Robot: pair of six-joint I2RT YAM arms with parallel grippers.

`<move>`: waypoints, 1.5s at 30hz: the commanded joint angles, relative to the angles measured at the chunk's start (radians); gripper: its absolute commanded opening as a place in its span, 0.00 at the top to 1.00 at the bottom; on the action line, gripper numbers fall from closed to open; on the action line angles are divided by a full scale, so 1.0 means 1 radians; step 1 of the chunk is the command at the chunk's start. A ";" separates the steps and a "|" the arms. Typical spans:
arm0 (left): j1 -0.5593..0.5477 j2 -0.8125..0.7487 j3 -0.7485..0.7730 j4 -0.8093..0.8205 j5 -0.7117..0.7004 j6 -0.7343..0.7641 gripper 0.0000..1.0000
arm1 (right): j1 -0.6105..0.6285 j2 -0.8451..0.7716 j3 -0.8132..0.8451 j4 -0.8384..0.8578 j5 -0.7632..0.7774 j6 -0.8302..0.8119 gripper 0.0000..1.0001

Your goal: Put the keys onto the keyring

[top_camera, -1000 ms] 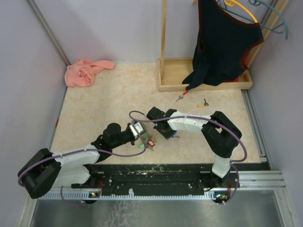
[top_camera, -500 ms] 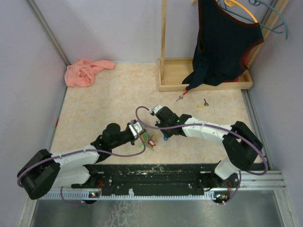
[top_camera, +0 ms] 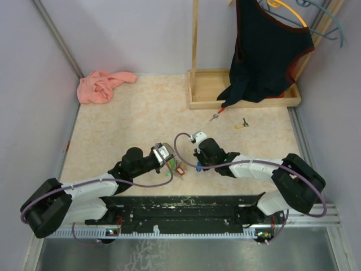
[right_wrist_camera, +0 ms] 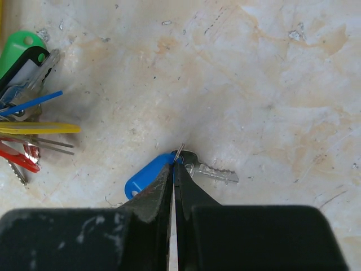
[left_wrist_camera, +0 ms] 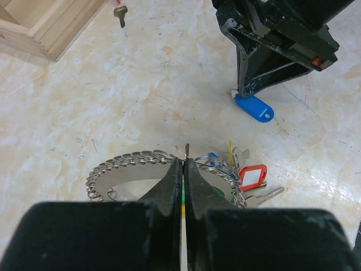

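Observation:
My left gripper (top_camera: pixel 171 162) is shut on the big keyring (left_wrist_camera: pixel 130 160), a large loop strung with many small rings, and pinches its thin edge between the fingertips (left_wrist_camera: pixel 172 175). Keys with red (left_wrist_camera: pixel 252 176), blue and yellow tags hang on it at the right. My right gripper (top_camera: pixel 198 162) is shut on the small split ring of a loose key (right_wrist_camera: pixel 213 171) with a blue tag (right_wrist_camera: pixel 144 177), low over the table just right of the keyring. That blue tag also shows in the left wrist view (left_wrist_camera: pixel 255 108). A green tag (right_wrist_camera: pixel 21 49) lies among the keyring's keys.
A red-tagged key (top_camera: pixel 216 116) and a yellow-tagged key (top_camera: pixel 241 124) lie near the wooden tray (top_camera: pixel 203 101) at the back. A dark garment (top_camera: pixel 269 51) hangs over the tray. A pink cloth (top_camera: pixel 101 86) lies at the back left.
My right arm has swung its elbow right and down and turned its wrist, keeping the blue-tagged key down close beside the keyring. The left arm has stayed still.

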 commanded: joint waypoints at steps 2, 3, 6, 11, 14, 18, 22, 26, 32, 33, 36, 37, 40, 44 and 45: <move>0.009 -0.019 -0.010 0.062 0.007 -0.012 0.99 | -0.006 -0.087 0.041 -0.016 0.056 0.080 0.90; 0.008 -0.022 -0.011 0.063 0.005 -0.013 0.99 | -0.005 -0.106 0.052 -0.041 0.062 0.091 0.85; 0.008 -0.027 -0.013 0.065 0.001 -0.013 0.99 | -0.007 -0.149 0.098 -0.120 0.080 0.114 0.67; 0.008 -0.026 -0.013 0.066 0.003 -0.015 0.99 | -0.008 -0.183 0.172 -0.222 0.085 0.133 0.24; 0.008 -0.024 -0.013 0.066 0.003 -0.016 0.99 | -0.009 -0.170 0.219 -0.267 0.057 0.070 0.22; 0.009 -0.030 -0.015 0.063 -0.002 -0.014 0.99 | -0.026 -0.105 0.336 -0.396 0.000 -0.005 0.06; 0.011 -0.039 -0.019 0.063 -0.011 -0.014 0.99 | -0.029 -0.001 0.440 -0.543 -0.036 -0.066 0.18; 0.012 -0.041 -0.020 0.063 -0.014 -0.015 0.99 | -0.025 0.077 0.510 -0.643 -0.025 -0.120 0.28; 0.015 -0.043 -0.022 0.066 -0.019 -0.015 0.99 | 0.023 0.170 0.545 -0.670 0.028 -0.165 0.34; 0.016 -0.042 -0.022 0.067 -0.019 -0.015 0.99 | 0.034 0.192 0.552 -0.675 0.045 -0.168 0.37; 0.017 -0.041 -0.024 0.068 -0.019 -0.016 0.99 | 0.059 0.237 0.567 -0.662 0.072 -0.170 0.51; 0.017 -0.041 -0.024 0.068 -0.018 -0.015 0.99 | 0.063 0.255 0.574 -0.660 0.079 -0.169 0.53; 0.019 -0.041 -0.026 0.071 -0.017 -0.016 0.99 | 0.074 0.311 0.594 -0.659 0.107 -0.175 0.55; 0.019 -0.041 -0.026 0.072 -0.014 -0.017 0.99 | 0.077 0.350 0.603 -0.653 0.100 -0.170 0.58; 0.019 -0.041 -0.026 0.072 -0.013 -0.017 0.99 | 0.079 0.354 0.602 -0.650 0.096 -0.168 0.59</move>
